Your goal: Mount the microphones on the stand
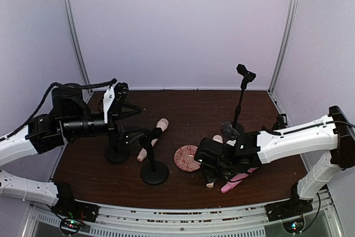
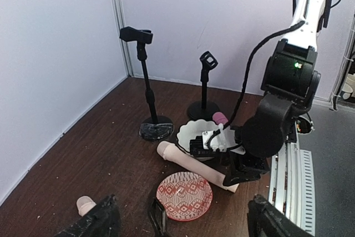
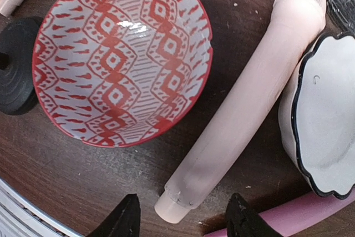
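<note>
Table: dark brown wooden tabletop (image 1: 188, 109).
Left claw (image 2: 186, 221): black fingers spread wide, empty.
Right claw (image 3: 183, 219): spread, straddling the tail of the pale peach plastic microphone (image 3: 244, 98), not pinching.
Dishes: red-patterned round bowl (image 3: 122, 59) and white scalloped dish (image 3: 327, 115) flank that microphone, which lies flat.
Pink plastic microphone (image 3: 288, 218): flat, just beside the dish.

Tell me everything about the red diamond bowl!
The red and white bowl is round, shallow and glossy, like glazed ceramic, painted with red diamonds and stripes. It stands upright and empty on the brown table, between a black stand base and a peach microphone lying close but apart.
</note>
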